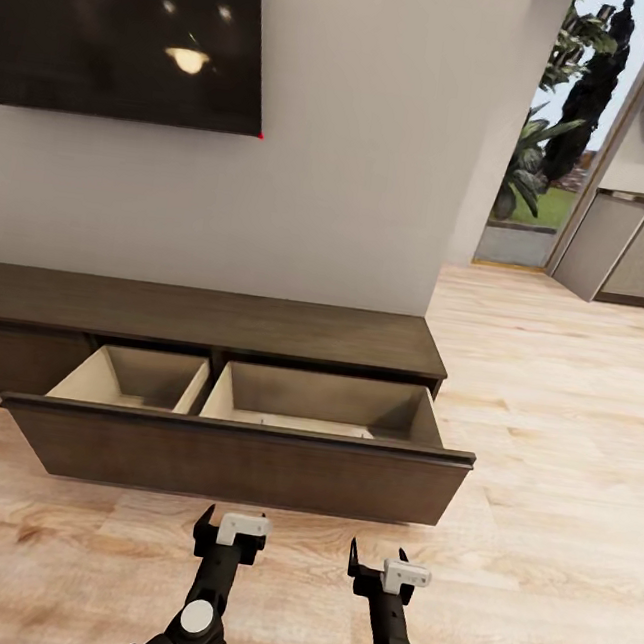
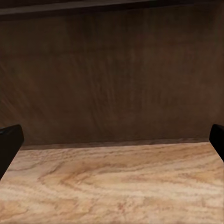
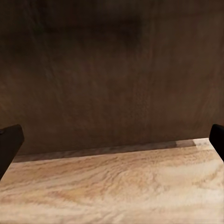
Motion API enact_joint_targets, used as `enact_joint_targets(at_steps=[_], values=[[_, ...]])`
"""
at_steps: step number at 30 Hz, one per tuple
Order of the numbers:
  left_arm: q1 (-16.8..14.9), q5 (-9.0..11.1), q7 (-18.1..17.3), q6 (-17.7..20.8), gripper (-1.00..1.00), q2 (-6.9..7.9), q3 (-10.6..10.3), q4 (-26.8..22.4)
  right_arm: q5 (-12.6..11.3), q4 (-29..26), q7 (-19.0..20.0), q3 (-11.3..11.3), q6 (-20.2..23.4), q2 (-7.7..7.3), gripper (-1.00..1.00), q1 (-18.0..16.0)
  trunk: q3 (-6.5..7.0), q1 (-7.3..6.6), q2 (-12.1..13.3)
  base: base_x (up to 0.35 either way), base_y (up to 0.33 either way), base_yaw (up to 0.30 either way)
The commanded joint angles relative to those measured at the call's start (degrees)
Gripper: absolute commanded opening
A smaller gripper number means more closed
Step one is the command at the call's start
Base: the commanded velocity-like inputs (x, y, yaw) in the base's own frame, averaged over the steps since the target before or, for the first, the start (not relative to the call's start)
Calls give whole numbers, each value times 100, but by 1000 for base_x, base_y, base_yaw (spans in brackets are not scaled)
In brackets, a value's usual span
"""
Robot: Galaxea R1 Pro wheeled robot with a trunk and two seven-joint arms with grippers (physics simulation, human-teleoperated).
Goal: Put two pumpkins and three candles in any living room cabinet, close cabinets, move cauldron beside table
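Floor: pale wood planks, running from under your arms to the far right, where they meet a grey kitchen unit and a glazed opening with dark foliage outside.

Wall: plain grey, straight ahead of you. A black screen hangs on it at the upper left, with ceiling lights mirrored in it.

Cabinet: long, low, dark brown wood, set against the wall at the left and centre. Its wide drawer is pulled out toward you. The front is a flat dark panel with no handle. The inside is pale beige, split by a divider into a smaller left compartment and a larger right one. What you can see of the left compartment is bare, but white things show just over the front in the right one; the near floor of both is hidden behind the drawer front.

Left gripper: near you, low over the floor, just short of the drawer front. Fingers spread wide, nothing between them; the left wrist view has one dark fingertip at each side edge, facing the brown panel.

Right gripper: beside the left one, to its right, also just short of the drawer front. Fingers wide apart and holding nothing.

Between your grippers and the drawer lies bare floor.
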Motion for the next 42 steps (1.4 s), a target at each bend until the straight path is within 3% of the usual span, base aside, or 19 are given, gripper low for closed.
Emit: enact_joint_targets(at_steps=[1,4,9,12,42], values=[[-6,61,30,-43,100,2,-22,3,-4,1,-57,47,-9,1,100,-4,-5,-1,-2,0,0,0],[-6,61,30,-43,100,3,-22,3,-9,-4,-70,24,-3,3,100,-5,-5,-1,-2,0,0,0],[-6,61,32,-43,100,7,-22,3,-2,-7,-70,-410,-17,1,100,-5,-5,-1,-2,0,0,0],[-6,61,31,-43,100,8,-22,3,7,-12,-69,-498,-45,-3,100,-5,-5,-1,-2,0,0,0],[-6,52,14,-35,100,1,-40,3,126,-77,-69,-470,-10,12,100,-5,-5,-1,-2,33,7,0]])
